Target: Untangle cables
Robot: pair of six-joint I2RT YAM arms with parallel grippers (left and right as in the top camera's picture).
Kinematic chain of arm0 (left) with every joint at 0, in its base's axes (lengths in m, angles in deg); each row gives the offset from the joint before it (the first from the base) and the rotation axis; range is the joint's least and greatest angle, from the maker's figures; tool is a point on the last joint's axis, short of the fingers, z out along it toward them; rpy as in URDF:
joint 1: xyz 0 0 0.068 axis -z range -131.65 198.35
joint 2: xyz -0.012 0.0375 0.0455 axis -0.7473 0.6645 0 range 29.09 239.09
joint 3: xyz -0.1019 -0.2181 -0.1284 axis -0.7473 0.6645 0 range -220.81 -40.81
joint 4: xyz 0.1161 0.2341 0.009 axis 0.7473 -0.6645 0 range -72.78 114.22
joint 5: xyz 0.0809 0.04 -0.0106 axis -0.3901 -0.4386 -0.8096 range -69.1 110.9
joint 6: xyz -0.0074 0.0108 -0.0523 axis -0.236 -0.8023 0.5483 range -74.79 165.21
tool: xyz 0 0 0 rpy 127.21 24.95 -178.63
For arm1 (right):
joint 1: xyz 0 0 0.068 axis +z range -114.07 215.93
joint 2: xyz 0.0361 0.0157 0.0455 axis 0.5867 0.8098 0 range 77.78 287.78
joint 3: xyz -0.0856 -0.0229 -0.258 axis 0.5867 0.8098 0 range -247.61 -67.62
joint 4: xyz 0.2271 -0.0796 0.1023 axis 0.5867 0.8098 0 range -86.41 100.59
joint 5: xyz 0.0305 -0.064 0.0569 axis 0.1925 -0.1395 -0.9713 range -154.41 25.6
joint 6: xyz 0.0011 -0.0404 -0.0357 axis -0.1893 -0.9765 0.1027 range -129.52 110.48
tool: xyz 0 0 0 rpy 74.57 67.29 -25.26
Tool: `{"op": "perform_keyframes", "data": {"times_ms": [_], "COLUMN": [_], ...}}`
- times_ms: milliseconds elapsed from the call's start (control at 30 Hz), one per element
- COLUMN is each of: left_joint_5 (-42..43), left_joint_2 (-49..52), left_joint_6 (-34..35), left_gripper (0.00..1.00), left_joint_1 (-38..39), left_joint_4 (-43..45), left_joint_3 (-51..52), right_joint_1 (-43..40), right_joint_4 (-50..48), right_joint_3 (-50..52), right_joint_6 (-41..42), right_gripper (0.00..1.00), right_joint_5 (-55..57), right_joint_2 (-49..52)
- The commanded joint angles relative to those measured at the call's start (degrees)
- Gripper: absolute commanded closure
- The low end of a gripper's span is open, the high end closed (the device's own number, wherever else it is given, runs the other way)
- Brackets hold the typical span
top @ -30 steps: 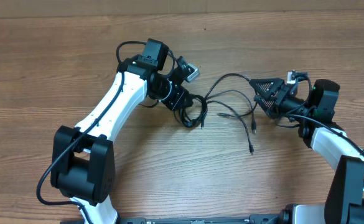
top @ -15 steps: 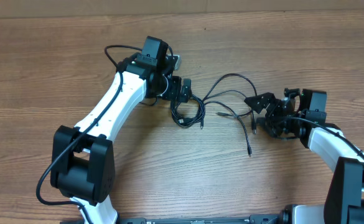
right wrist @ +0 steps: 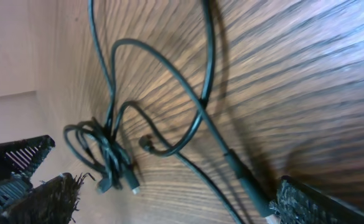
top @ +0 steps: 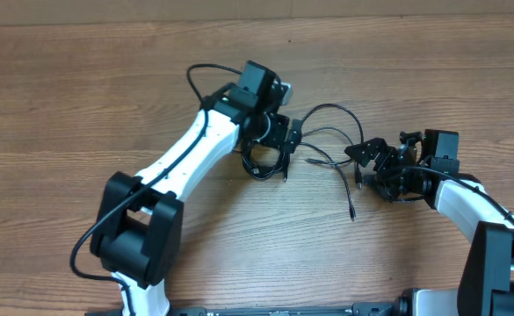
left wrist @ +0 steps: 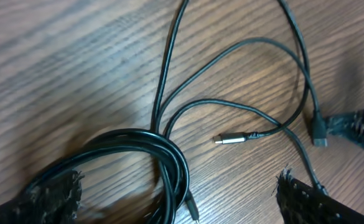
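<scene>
The cables are thin black cords. Some are coiled in a bundle and loose strands loop off to the right. My left gripper hovers over the bundle's upper right edge. In the left wrist view the coil runs between the wide-apart fingers, and the left gripper is open. A silver-tipped plug lies just beyond. My right gripper is open at the strands' right side. In its view a plug sleeve lies against the right finger of the right gripper.
Everything rests on a wooden table. One strand's end trails toward the front. The two grippers stand close: the left one shows in the right wrist view, and a right finger in the left wrist view.
My left gripper has opened and let go of the bundle, and its arm has swung right. My right gripper has dropped lower and shifted slightly back toward my base.
</scene>
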Motion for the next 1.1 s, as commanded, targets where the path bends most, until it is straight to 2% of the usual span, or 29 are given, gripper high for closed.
{"op": "perform_keyframes", "data": {"times_ms": [0, 333, 700, 900, 1067], "left_joint_5": [-1.38, -0.74, -0.61, 5.55, 5.68], "left_joint_2": [2.56, 5.18, 4.92, 4.61, 4.61], "left_joint_6": [-1.05, -1.07, -1.07, -1.53, -1.49], "left_gripper": [0.0, 0.0, 0.14, 0.21, 0.25], "left_joint_1": [-0.07, -0.07, -3.89, -6.45, -6.19], "left_joint_4": [-0.04, -0.85, -0.35, -0.87, -1.2], "left_joint_3": [0.15, 0.15, 0.07, -0.04, -0.02], "right_joint_1": [0.22, 0.22, 0.22, 0.22, 0.22], "right_joint_4": [-0.15, -0.17, -0.15, -0.15, -0.15], "right_joint_3": [-0.44, -0.44, -0.44, -0.44, -0.44], "right_joint_6": [-0.68, -0.68, -0.68, -0.68, -0.68], "right_gripper": [0.0, 0.0, 0.0, 0.0, 0.0], "right_joint_5": [4.63, 9.77, 9.77, 9.77, 9.77], "right_joint_2": [-1.16, -1.16, -1.16, -1.16, -1.16]}}
